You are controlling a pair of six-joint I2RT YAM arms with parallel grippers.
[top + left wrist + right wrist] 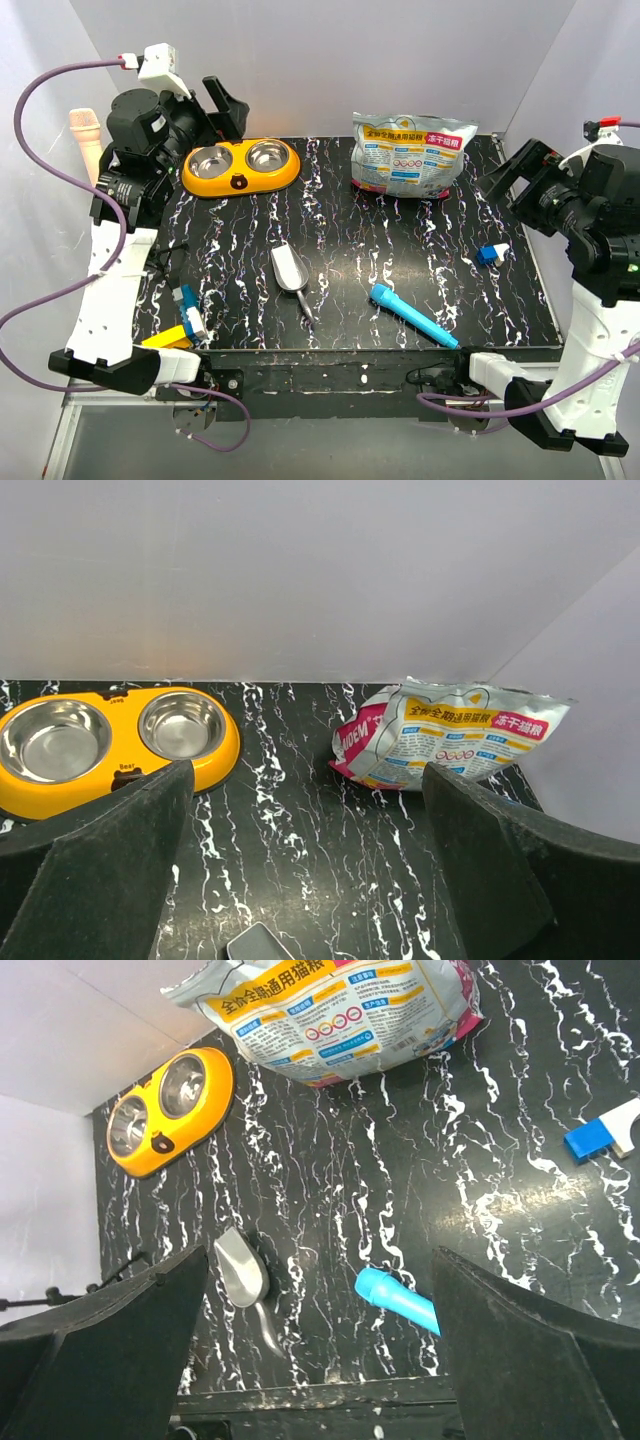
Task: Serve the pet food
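A robot test cell in a lab, not a home. Plain white panel walls (pixel 350 60) box in a black marbled tabletop (pixel 350 250). Two white-and-black robot arms (pixel 110 290) (pixel 600 330) are bolted at its near edge, with purple cables (pixel 30 200) looping loose. On it lie spaced-out props: an orange double bowl (pixel 240 165), a pet food pouch (pixel 412 152), a metal scoop (pixel 289 270).

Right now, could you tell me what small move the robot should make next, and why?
Probably lower the right hand toward the bag, which lies nearest that arm. Both steel cups of the orange bowl are empty, the scoop lies untouched, and that hand is open and holds nothing.
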